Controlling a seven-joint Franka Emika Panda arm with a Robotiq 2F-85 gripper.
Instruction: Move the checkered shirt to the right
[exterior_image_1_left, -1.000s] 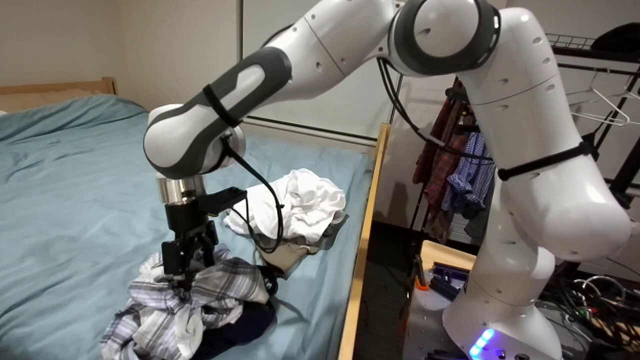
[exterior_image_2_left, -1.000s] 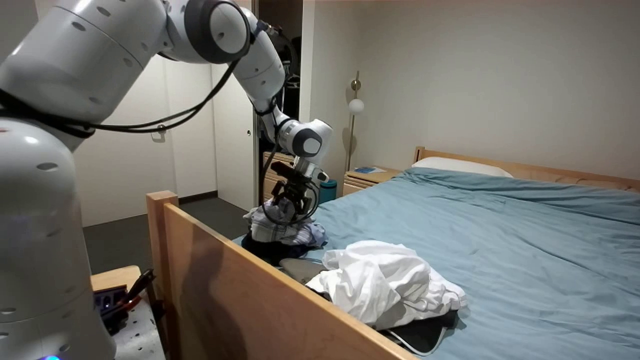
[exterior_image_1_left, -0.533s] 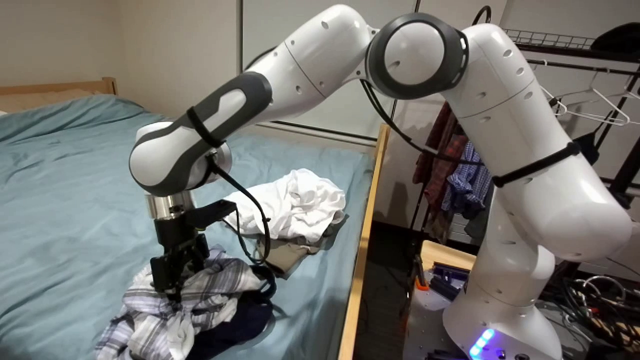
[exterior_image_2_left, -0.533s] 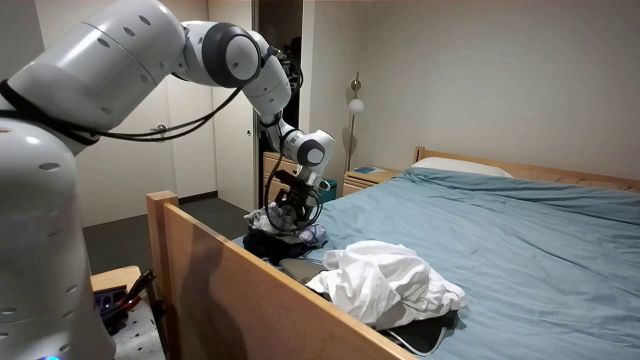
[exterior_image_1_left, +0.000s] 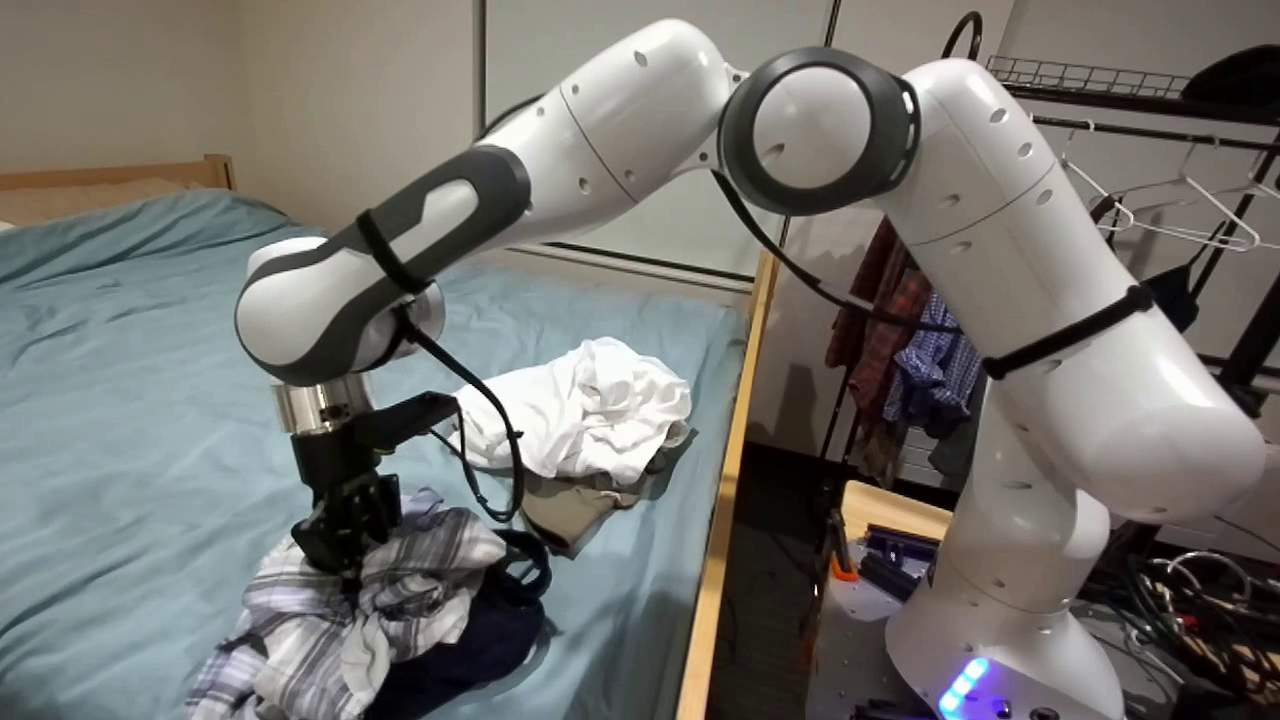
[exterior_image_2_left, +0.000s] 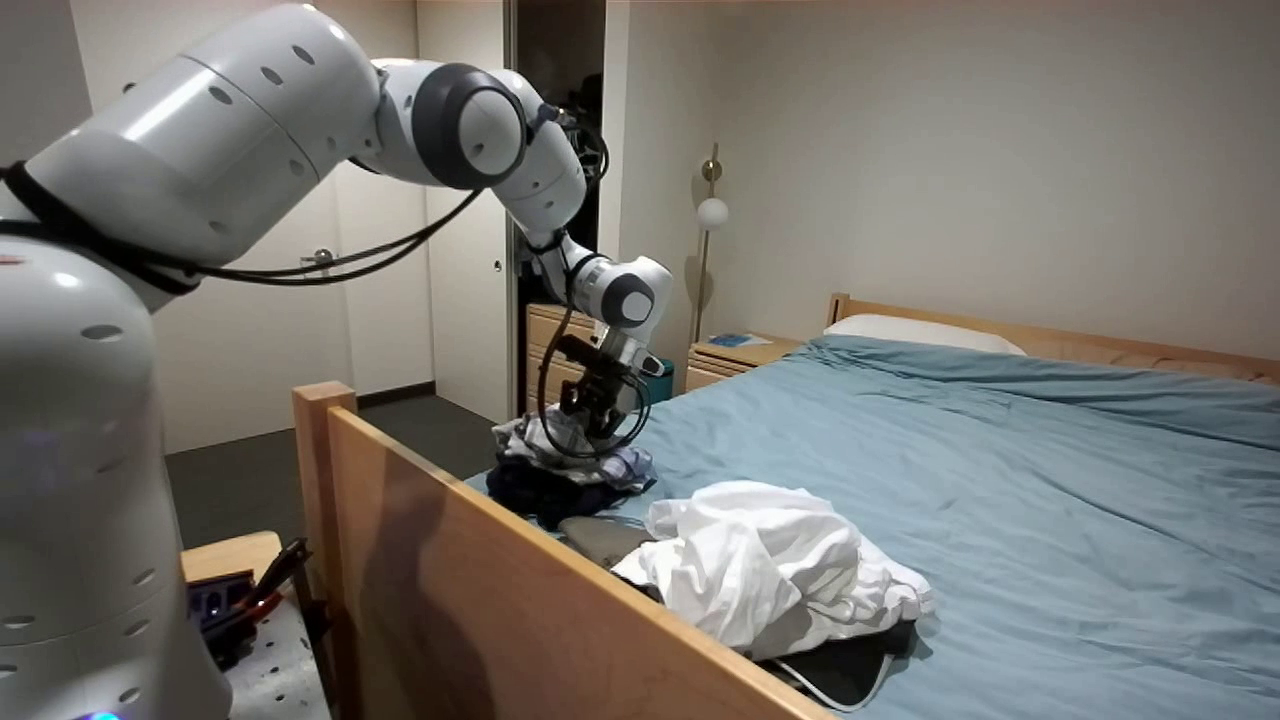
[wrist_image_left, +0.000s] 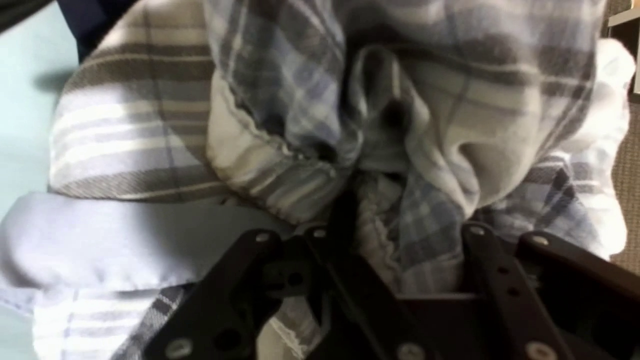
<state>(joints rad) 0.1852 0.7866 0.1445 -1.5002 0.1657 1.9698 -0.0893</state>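
Note:
The checkered shirt (exterior_image_1_left: 300, 640), grey, white and brown plaid, lies crumpled on the bed in an exterior view; its near part runs past the frame's lower edge. Navy clothing (exterior_image_1_left: 465, 650) shows beneath it. From above, my gripper (exterior_image_1_left: 348, 575) reaches down into the heap, and its fingertips are buried in the folds. In the wrist view, bunched cloth of the checkered shirt (wrist_image_left: 425, 235) rises between the fingers, which stand partway together. One finger (wrist_image_left: 343, 212) shows dark against the fabric; the other's tip is hidden. How tightly they hold cannot be seen.
A white cloth heap (exterior_image_1_left: 600, 400) lies on the blue bed sheet beyond the shirt, with a khaki garment (exterior_image_1_left: 570, 505) under its edge. The wooden footboard (exterior_image_2_left: 560, 590) stands between bed and robot base. A cable (exterior_image_1_left: 512, 450) loops beside the gripper.
The arm has come down and shifted left in an exterior view, pressing into the shirt. The fingers have drawn closer together around the cloth. The shirt heap has shifted slightly left.

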